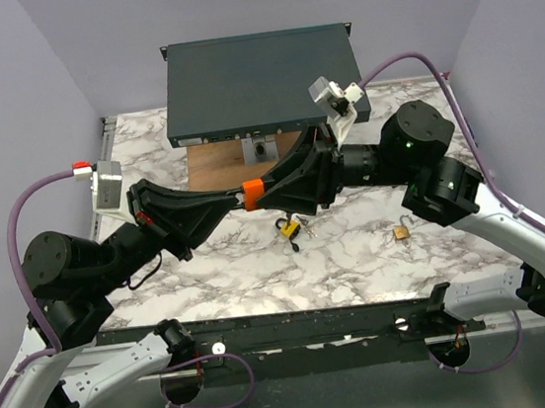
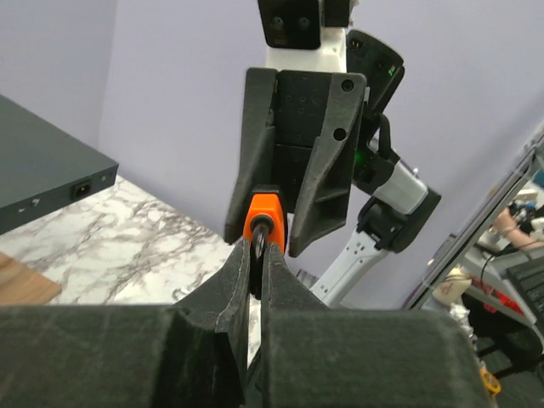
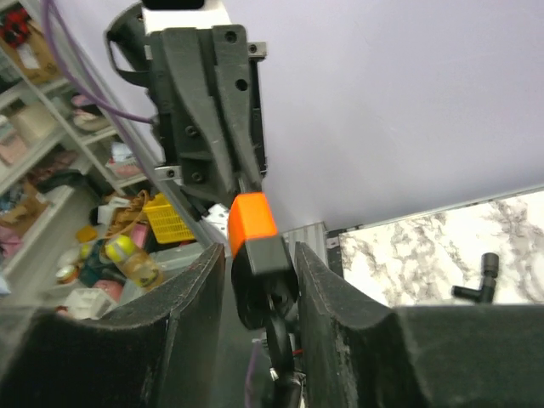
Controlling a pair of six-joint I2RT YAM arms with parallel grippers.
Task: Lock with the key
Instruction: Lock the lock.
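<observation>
The key (image 1: 248,194), with its orange head, is held in the air above the marble table between both grippers, which meet tip to tip. My left gripper (image 1: 236,200) comes in from the left and is shut on the key's dark end (image 2: 257,255), with the orange head (image 2: 263,212) sticking out past its tips. My right gripper (image 1: 262,193) comes in from the right. Its fingers close round the orange head (image 3: 251,217) and the dark part below it, and a dark ring hangs down between them. The yellow-bodied padlock (image 1: 291,227) lies on the table below.
A small brass padlock (image 1: 401,232) lies to the right. A dark flat box (image 1: 258,81) stands at the back, with a wooden board (image 1: 218,161) and a small metal stand (image 1: 262,150) in front of it. A small black fitting (image 3: 480,276) lies on the marble.
</observation>
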